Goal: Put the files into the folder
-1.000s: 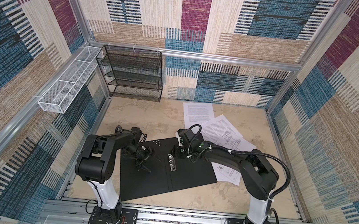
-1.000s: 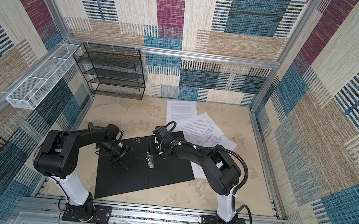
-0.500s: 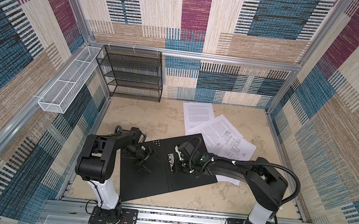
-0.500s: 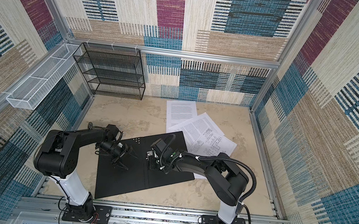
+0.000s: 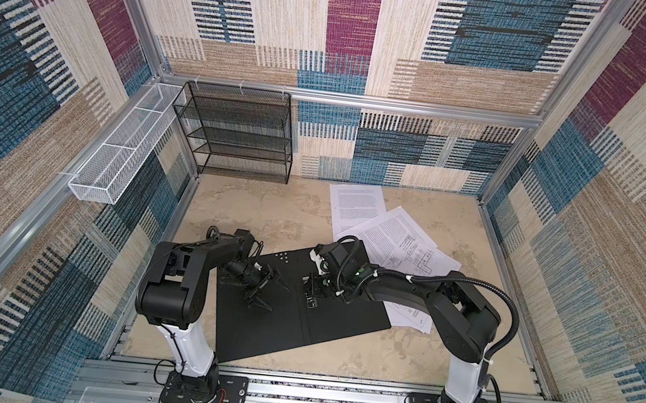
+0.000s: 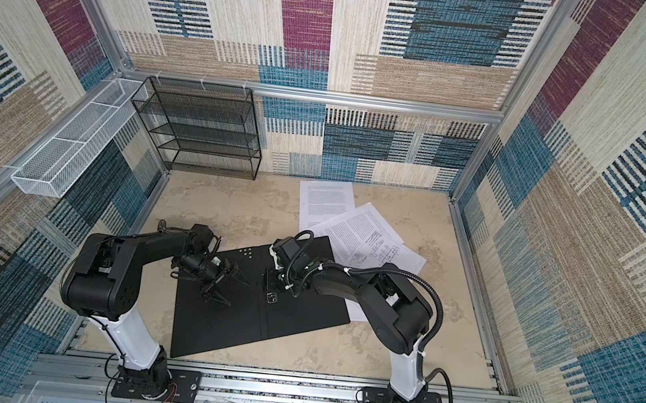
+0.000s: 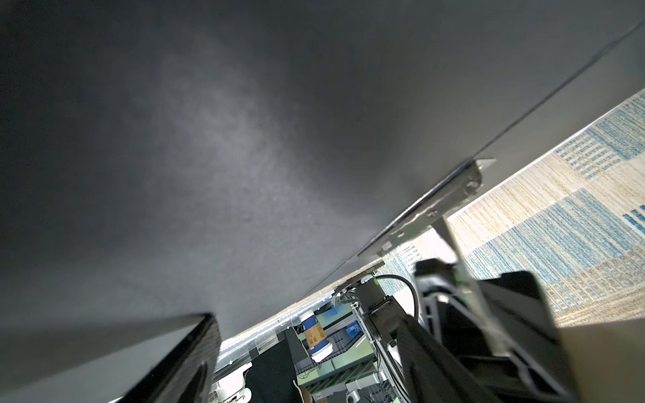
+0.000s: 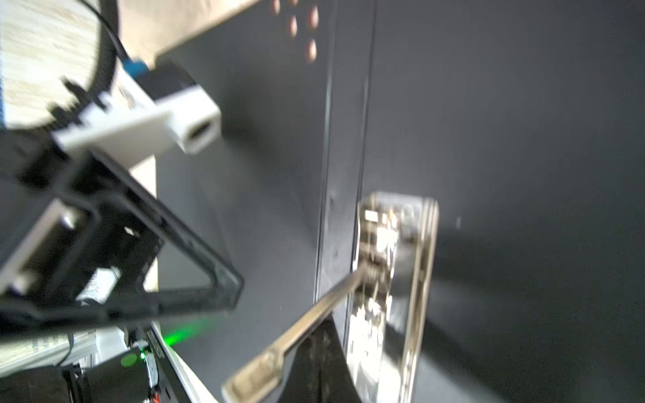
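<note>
Over the last second the right arm has swung from the far part of the folder's right half down to its spine, and its jaws have closed; the left arm has not shifted. The right claw [image 5: 312,289] now sits at the clip bar [image 8: 391,279] with its jaws together. The left wrist view shows the bar's thin metal lever [image 7: 453,244] standing up off the cover and running into that claw, so it appears to be clamped on the lever. The left claw [image 5: 266,292] has its jaws wide apart and holds nothing, low over the left half of the folder [image 5: 340,322]. Whether it presses on the cover I cannot tell. The folder lies open and flat on the surface [image 5: 269,212], black inside up, between the two arms. The files [image 5: 384,235] lie loose on the surface, fanned out behind and to the right of the folder. The nearest sheets reach its right edge, partly hidden under the right arm. No sheet lies on the black inside yet. By my reading the task is at an early stage: the folder is opened and the clip is being raised. Gathering the sheets, sliding them under the bar, pressing the lever down and closing the cover are all left to do.
</note>
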Motion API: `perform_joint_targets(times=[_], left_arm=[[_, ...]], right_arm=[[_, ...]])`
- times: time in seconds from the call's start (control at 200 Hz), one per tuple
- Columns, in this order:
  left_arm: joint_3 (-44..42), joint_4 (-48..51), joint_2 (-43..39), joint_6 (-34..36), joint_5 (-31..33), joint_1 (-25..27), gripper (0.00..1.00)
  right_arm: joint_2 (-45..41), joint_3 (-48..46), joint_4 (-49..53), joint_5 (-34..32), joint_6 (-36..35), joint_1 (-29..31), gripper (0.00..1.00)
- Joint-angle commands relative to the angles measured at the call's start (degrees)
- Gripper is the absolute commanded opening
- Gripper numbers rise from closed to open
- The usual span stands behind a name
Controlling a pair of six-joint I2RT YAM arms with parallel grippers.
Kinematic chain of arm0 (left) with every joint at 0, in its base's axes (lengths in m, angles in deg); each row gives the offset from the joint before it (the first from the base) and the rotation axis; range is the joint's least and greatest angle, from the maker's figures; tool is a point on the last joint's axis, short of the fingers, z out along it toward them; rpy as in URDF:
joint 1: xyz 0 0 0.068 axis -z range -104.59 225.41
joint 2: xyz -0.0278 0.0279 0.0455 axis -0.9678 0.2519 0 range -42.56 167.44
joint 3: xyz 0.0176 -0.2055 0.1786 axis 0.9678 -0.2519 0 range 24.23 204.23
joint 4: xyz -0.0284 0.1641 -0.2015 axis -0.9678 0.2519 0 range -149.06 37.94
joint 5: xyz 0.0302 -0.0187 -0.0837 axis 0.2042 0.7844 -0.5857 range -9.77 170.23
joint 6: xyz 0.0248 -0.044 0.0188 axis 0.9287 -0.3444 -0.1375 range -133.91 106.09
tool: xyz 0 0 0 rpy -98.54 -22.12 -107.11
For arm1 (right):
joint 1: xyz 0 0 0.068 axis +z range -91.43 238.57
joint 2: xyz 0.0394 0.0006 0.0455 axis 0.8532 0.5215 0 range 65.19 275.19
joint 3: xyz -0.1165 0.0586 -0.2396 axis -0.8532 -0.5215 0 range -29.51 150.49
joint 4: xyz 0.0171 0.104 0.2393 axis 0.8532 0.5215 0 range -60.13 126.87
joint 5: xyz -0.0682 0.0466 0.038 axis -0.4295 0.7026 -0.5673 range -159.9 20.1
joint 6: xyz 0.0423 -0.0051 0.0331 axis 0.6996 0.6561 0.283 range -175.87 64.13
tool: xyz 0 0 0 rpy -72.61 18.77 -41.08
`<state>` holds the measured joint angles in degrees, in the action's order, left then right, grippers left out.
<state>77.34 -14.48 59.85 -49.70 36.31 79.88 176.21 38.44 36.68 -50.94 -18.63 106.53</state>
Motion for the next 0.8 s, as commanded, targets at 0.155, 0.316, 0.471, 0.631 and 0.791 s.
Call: perform_joint_targets(times=[0.155, 0.316, 0.471, 0.631, 0.791], left_arm=[[-0.8, -4.2, 1.5, 1.5, 14.3, -0.7, 0.82], [1.3, -3.4, 2.3, 0.8, 14.0, -1.9, 0.82], [4.3, -3.6, 5.4, -1.1, 12.7, -5.5, 0.82], [8.2, -2.9, 8.5, -1.7, 12.1, -9.7, 0.83], [10.4, 0.3, 9.4, 1.3, 13.6, -10.9, 0.82]], right_arm=[[9.2, 13.3, -1.9, 2.8, -4.0, -3.1, 0.06], [7.4, 17.5, 1.3, -1.0, -5.4, -4.0, 0.07], [-0.6, 12.7, 8.1, -6.1, -7.0, -6.4, 0.18], [-10.7, 1.0, 9.2, -7.6, -6.4, -12.4, 0.23], [-18.7, -7.1, 11.7, -11.4, -5.6, -19.1, 0.40]])
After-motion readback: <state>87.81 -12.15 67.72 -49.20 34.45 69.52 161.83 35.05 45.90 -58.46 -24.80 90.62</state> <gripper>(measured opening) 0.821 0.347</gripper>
